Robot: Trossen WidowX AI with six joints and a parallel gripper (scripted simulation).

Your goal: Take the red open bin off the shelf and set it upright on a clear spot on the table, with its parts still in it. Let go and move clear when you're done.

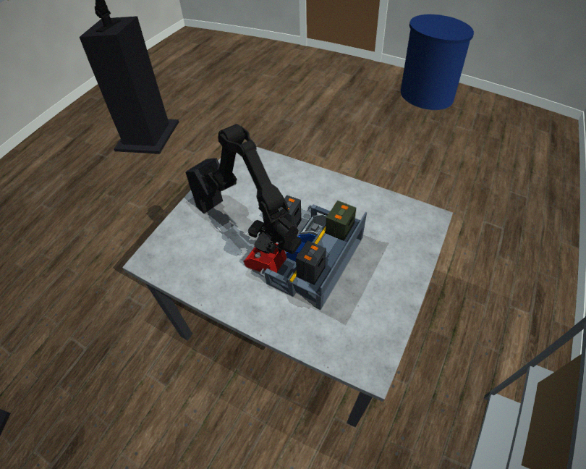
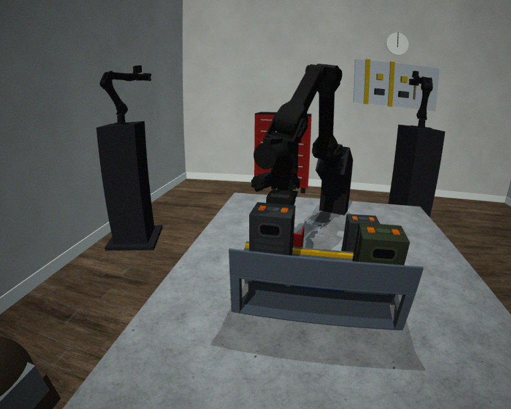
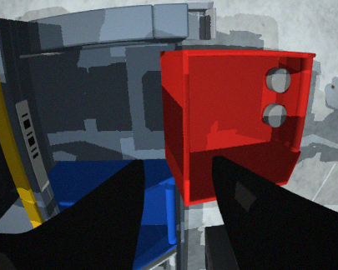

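1. Bin, red, open-topped (image 1: 264, 260) (image 2: 298, 238) (image 3: 226, 100): at the shelf (image 1: 341, 267) (image 2: 322, 277) (image 3: 93, 25), on its side toward the arm's base, mouth up. What bears its underside cannot be told.
2. Contents: two grey cylinders (image 3: 277, 80), inside, near the bin's three o'clock wall in the wrist view.
3. Claw (image 1: 267, 244) (image 2: 281, 196) (image 3: 178, 167): fingers parted partway, gripping nothing.
4. Key relation, wrist view: bin body lies between one and two o'clock from the fingertips. Its nearest wall runs roughly twelve to six, and the fingers face each other nine to three, so they look suited to straddle that wall. Longer axis of the bin: not certain.
5. Neighbour: blue bin (image 1: 296, 248) (image 3: 155, 208), beneath the nine o'clock finger in the wrist view; contact cannot be told.
6. Step in hand, as judged: lining up on the red wall; lift and placement outstanding.
7. Move called for: a small shift toward twelve o'clock in the wrist view, then down with one finger either side of the wall, then close.
8. Hazards: the nine o'clock finger may catch the blue bin; an off-centre pinch could tip the load and spill the cylinders.
9. Destination: table (image 1: 182, 252) (image 2: 181, 343) (image 3: 322, 25); in the top view, open surface lies toward nine o'clock from the red bin.
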